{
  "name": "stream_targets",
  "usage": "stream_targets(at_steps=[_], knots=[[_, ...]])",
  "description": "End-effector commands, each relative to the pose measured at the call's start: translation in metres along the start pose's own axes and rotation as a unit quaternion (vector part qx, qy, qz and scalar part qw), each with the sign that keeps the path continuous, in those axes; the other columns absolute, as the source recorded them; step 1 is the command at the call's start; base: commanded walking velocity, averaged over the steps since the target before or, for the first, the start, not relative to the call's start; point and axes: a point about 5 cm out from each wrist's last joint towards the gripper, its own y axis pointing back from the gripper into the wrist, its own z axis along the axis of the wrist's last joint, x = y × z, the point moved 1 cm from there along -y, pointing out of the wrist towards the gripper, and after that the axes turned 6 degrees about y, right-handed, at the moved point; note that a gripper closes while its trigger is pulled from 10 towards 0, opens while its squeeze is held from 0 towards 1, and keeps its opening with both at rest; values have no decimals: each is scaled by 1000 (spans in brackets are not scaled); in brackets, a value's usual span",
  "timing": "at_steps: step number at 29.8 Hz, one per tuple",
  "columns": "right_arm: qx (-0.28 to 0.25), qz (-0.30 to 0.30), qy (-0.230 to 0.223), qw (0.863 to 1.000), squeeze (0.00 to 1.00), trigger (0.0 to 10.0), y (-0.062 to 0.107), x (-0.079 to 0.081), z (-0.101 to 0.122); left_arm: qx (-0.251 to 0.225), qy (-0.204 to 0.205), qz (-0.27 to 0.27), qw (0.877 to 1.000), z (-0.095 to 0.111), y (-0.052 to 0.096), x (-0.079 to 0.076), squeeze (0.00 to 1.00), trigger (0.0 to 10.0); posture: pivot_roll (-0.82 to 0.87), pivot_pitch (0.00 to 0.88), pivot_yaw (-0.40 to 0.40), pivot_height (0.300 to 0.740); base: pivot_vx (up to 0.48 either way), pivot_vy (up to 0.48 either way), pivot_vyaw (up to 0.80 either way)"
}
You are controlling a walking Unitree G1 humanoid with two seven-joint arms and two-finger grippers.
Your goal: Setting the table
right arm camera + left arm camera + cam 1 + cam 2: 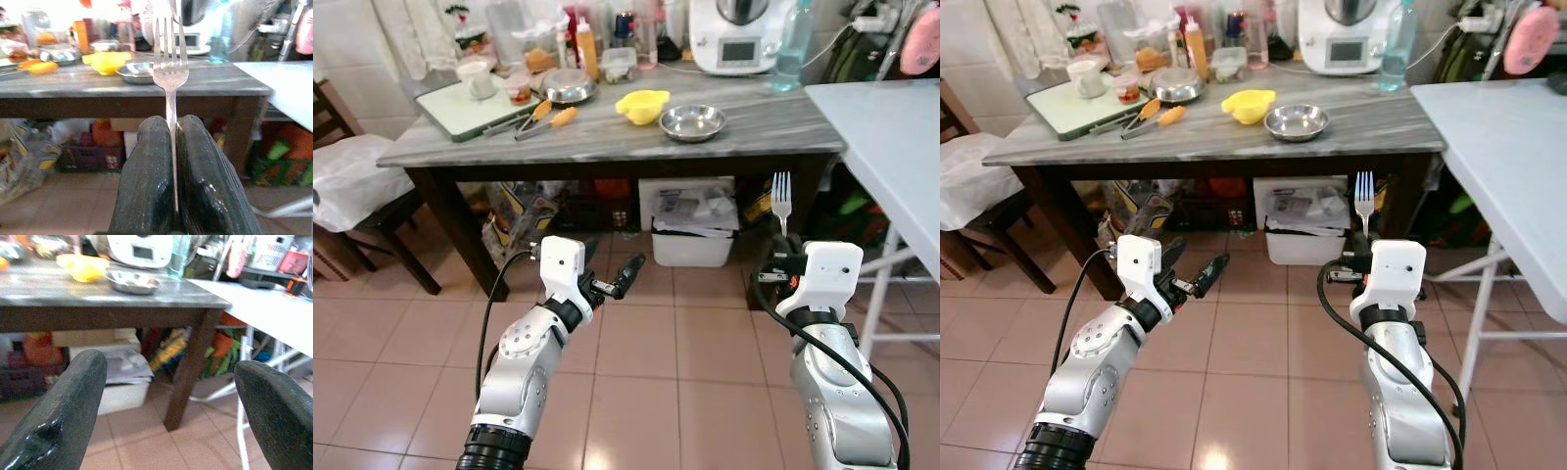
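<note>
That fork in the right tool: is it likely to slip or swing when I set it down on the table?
The fork looks like polished metal, so probably stiff and somewhat slippery. The right tool pinches only its thin handle, tines forward, so it may pivot if bumped. It should lie flat without rolling.

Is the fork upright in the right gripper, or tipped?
Tipped: the fork lies roughly level, tines forward, handle clamped between the right gripper's shut fingers.

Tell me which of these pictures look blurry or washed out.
Left wrist view: soft throughout, the table and white appliance smeared. Right wrist view: the top is blown out by glare, though the fork in the right claw stays sharp. Both eye views: evenly lit and clear.
</note>
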Motion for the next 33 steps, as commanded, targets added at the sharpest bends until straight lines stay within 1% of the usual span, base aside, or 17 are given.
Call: stream_targets(at_steps=[1,11,27,29,33], knots=[[-3,9,-3,1000,0,10000,-1,5,2,-2,-2,7,1000,3,2,4,0,10000,-116,11,85,740,315,0,-650],[-2,8,-4,1000,0,10000,-2,4,2,-1,-2,1,1000,2,1,3,0,10000,-120,4,84,740,318,0,-654],[-3,11,-4,1000,0,10000,-3,5,3,1,-3,-3,1000,1,1,1,0,10000,-116,1,83,740,318,0,-784],[-4,10,-4,1000,0,10000,-3,5,3,1,-2,-2,1000,1,1,1,0,10000,-116,1,83,740,319,0,-450],[-9,15,11,1000,0,10000,-3,6,4,1,-2,-3,1000,1,1,0,0,10000,-119,5,87,740,315,0,117]])
